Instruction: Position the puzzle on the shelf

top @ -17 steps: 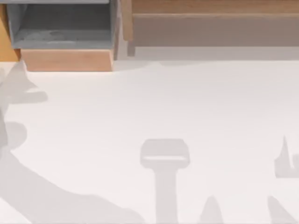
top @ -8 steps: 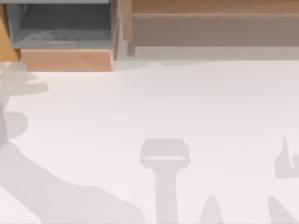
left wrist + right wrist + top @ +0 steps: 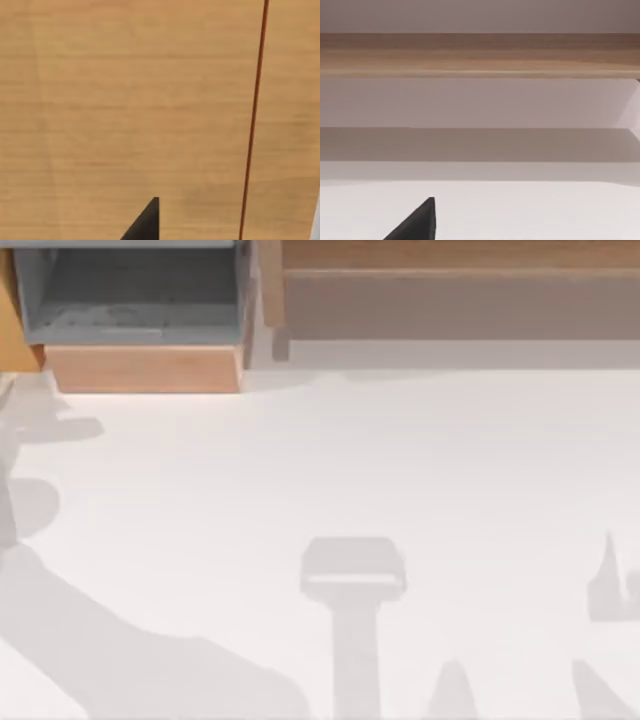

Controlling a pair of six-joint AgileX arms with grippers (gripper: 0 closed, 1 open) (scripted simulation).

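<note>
A dark tip of the left gripper (image 3: 145,225) juts into the left wrist view, close against a tan wood-grain surface (image 3: 125,100) crossed by one thin reddish line (image 3: 252,125). Whether this gripper is open or closed, I cannot tell. A dark tip of the right gripper (image 3: 415,222) shows in the right wrist view, above the white table (image 3: 530,210) and facing the shelf (image 3: 480,55). The plank edge runs straight across with the shaded recess under it. The right gripper's state cannot be told either.

In the top view the shelf (image 3: 460,255) stands along the far edge, from the middle out to the right. The grey-lined box (image 3: 140,368), with its light wood front, sits just beside it at far left. An orange-tan panel (image 3: 12,330) lies against the box's left side.

Compared with a second ago, the grey arm shadow (image 3: 40,425) at the table's left has changed. Its pointed peak near the box front has flattened into a lower, rounder patch. The shadows at the middle and right, the box and the shelf have stayed put.

Counted: one shelf, one box, one table (image 3: 300,460).
</note>
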